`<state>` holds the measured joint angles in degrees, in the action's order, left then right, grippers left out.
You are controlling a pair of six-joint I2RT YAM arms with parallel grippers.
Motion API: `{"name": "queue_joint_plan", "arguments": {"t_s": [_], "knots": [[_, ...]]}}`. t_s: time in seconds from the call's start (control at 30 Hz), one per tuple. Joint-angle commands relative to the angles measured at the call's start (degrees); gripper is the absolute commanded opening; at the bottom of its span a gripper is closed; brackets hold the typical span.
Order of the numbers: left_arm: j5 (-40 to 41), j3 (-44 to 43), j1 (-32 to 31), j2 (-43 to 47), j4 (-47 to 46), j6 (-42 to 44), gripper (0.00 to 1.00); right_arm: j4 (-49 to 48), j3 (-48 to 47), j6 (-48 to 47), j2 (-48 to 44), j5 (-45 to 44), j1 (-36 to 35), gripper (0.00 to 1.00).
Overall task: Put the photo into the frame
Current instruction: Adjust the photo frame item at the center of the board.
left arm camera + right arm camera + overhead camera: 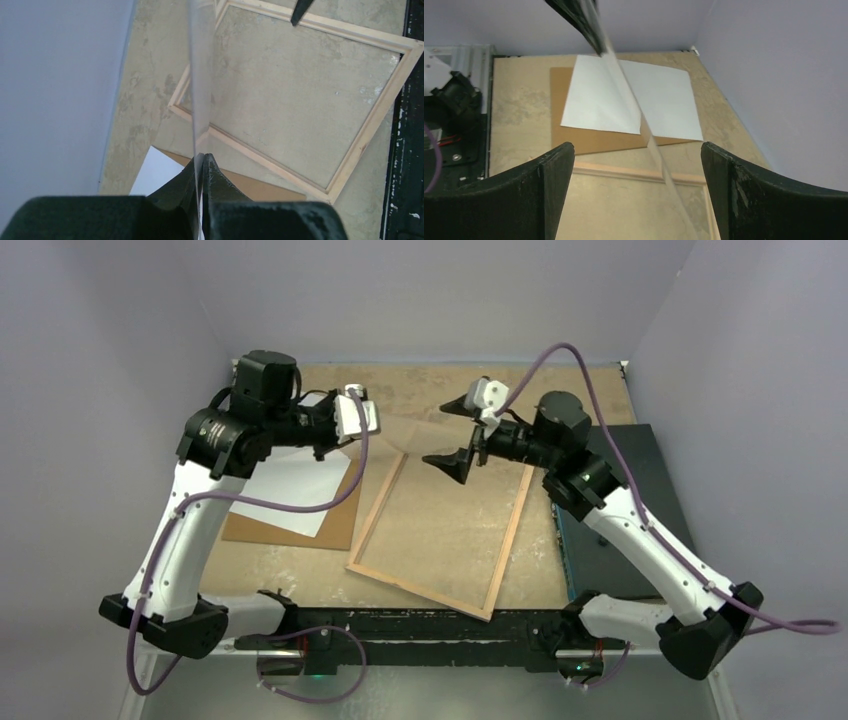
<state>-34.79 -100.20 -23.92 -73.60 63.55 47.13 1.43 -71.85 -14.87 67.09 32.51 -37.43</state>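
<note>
Pale violet walls [420, 300] enclose a worn tan bench [400, 385]. The left hand [202, 159] is pinched shut on one edge of the clear sheet [200, 75], which hangs tilted over the frame [420, 591]; whether its far edge touches a rail is hard to tell. The right hand [440, 433] hovers beside the sheet with its 2 fingers spread wide, gripping nothing. The frame lies wood back up, its opening showing bare bench. Left of it, apart from the rails, the photo [659, 95] lies white side up on the brown backing board [556, 100]. Judged from this, the task is early: the sheet is not seated, and the photo and board are not yet in.
</note>
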Motion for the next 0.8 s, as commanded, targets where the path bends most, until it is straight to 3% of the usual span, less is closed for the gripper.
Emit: {"name": "queue_joint_plan", "arguments": {"t_s": [0.0, 0.3, 0.4, 0.5, 0.6, 0.73, 0.77], "knots": [[3.85, 0.44, -0.02, 4.38, -5.75, -1.38, 0.00, -16.91, 7.37, 9.08, -5.38, 3.94, 8.66, 0.99], [11.96, -1.72, 0.04, 5.66, -8.63, -2.54, 0.00, -41.46, 28.47, 21.67, -11.10, 14.67, 24.01, 0.99], [12.70, -3.04, 0.02, 5.95, -8.44, -1.92, 0.00, -52.55, 35.47, 26.35, -9.04, 15.63, 25.29, 0.99], [12.00, -4.19, 0.06, 5.89, -8.23, -2.04, 0.00, -65.88, 41.16, 32.58, -2.31, 16.13, 25.30, 0.99], [10.95, -6.00, 0.02, 5.14, -7.06, -2.43, 0.00, -90.62, 43.57, 41.05, 9.21, 18.16, 25.09, 0.99], [10.35, -8.19, 0.03, 4.51, -6.08, -3.35, 0.00, -120.78, 39.50, 57.66, 26.72, 20.59, 24.93, 0.99], [10.33, -8.52, 0.04, 4.41, -6.09, -3.81, 0.00, -123.17, 36.99, 59.18, 30.10, 21.59, 24.72, 0.99]]}}
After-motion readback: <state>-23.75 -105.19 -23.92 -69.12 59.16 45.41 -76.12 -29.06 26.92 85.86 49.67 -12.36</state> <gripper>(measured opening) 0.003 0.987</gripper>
